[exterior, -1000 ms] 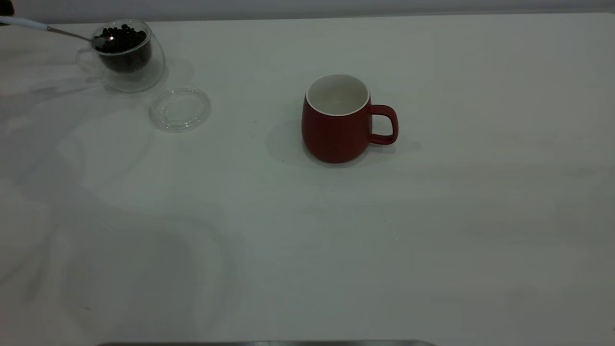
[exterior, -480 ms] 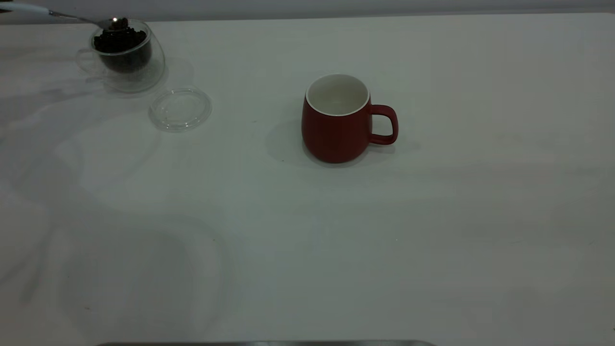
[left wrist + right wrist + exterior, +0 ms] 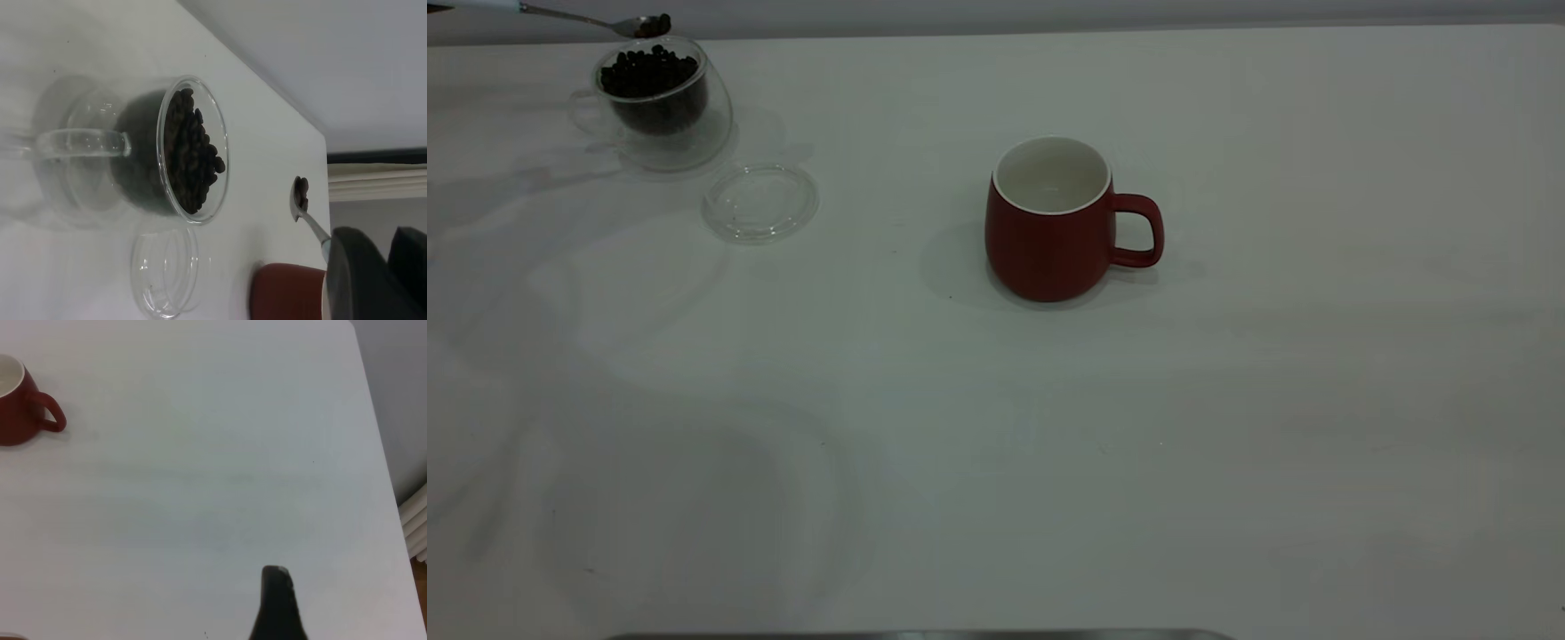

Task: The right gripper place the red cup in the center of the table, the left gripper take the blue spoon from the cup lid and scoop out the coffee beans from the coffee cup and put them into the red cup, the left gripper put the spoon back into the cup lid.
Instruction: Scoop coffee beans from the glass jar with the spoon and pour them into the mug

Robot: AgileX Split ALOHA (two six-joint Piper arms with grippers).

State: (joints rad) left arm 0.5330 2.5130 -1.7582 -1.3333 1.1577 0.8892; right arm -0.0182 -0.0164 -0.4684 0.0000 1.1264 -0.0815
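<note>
Left gripper (image 3: 373,280) clamped on the blue spoon (image 3: 560,15), bowl heaped with coffee beans (image 3: 301,193) just above the coffee cup (image 3: 654,102). Loose, prone to roll off; best kept level. Red cup (image 3: 1054,222) well apart. Right gripper (image 3: 277,603): opening impossible to tell.

The surface (image 3: 1227,400) is big, flat and white. Three things sit right on it. A red cup (image 3: 1054,231) stands near the middle, upright, with its handle toward the right side. Its white inside looks bare. Far off at the back left corner stands a clear glass coffee cup (image 3: 654,107) full of dark coffee beans (image 3: 649,73). A round clear cup lid (image 3: 760,203) lies flat just beside that glass cup, between it and the red cup.
</note>
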